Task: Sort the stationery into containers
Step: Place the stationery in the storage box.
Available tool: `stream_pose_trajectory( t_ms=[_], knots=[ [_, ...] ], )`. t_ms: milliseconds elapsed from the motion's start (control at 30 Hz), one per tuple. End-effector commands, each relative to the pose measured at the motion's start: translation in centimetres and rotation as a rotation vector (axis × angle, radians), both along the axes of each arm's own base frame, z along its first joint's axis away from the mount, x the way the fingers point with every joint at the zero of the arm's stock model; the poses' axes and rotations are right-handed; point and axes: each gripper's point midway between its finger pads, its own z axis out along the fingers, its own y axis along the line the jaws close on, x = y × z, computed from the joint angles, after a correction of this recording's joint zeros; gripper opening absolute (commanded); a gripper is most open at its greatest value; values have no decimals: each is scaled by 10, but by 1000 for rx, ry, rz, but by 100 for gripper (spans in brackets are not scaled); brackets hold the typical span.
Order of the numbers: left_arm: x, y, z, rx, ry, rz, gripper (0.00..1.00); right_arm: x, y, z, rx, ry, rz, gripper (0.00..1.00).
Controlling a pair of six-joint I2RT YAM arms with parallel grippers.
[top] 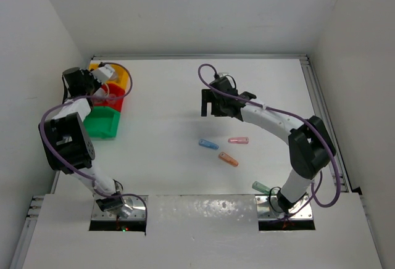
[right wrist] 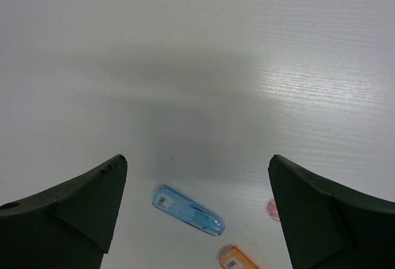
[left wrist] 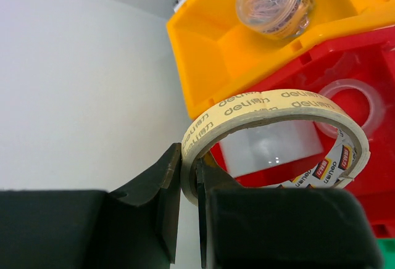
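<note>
Plenty of open room across centre of white surface (top: 166, 96) in top view. Metal rail (top: 318, 115) down right edge; white walls close on 3 sides.

3 joined bins crammed into upper left of frame, hard by left wall: yellow bin (top: 123, 78) farthest, red bin (top: 118, 94) mid, green bin (top: 102, 124) nearest the bases. Little slack between bins and wall.

L end effector (left wrist: 188, 182) up at yellow/red end of the row, closed tight on a beige tape ring (left wrist: 271, 105). Ring wall pinched between the 2 fingers, rest of ring sticking out ahead, w/ yellow-red join behind it in frame. Can't tell height over bins. Clear tape ring (left wrist: 352, 102) lying in red bin; clear round pot (left wrist: 271, 4) of clips in yellow bin.

R end effector (right wrist: 196, 158) spread wide, nothing in it, over bare surface upper centre of top view. Blue capsule (right wrist: 188, 210) low in wrist frame, between the 2 fingers. Orange capsule (right wrist: 237, 260) cut by bottom edge, pink capsule (right wrist: 273, 209) mostly hidden by right-hand finger. In top view all 3 centre-right, apart from each other, below R end effector. Pale green piece (top: 262, 187) lower right, beside R arm base.
</note>
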Motion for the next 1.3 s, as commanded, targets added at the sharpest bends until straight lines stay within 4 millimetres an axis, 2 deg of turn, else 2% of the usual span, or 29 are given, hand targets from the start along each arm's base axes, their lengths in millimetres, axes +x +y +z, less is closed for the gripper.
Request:
stream_pose_trajectory(
  t_ms=[0, 333, 433, 633, 767, 800, 967, 1033, 1233, 1267],
  knots=[
    [7, -3, 33, 110, -108, -121, 0, 1, -10, 17, -9, -44, -20, 94],
    [-3, -7, 15, 192, -96, -234, 0, -3, -22, 15, -26, -40, -52, 94],
    [-5, -7, 9, 270, -93, -289, 0, -4, -23, 15, -23, -37, -55, 94],
    [1, -2, 12, 347, -118, -300, 0, -5, -26, 13, -35, -29, -61, 94],
    [4, 3, 4, 343, -82, -308, 15, -7, -31, 12, -40, -26, -71, 94],
    [4, 3, 0, 337, -65, -313, 21, -7, -30, 13, -37, -28, -70, 94],
    [2, 2, -7, 345, -41, -332, 28, -8, -33, 12, -53, -28, -74, 95],
    [0, 1, -11, 348, -33, -337, 33, -9, -35, 12, -55, -28, -76, 95],
    [1, 3, -2, 326, -31, -335, 53, -9, -37, 12, -59, -29, -78, 95],
    [1, 3, -2, 322, -22, -336, 53, -9, -37, 11, -60, -27, -78, 95]
  ],
)
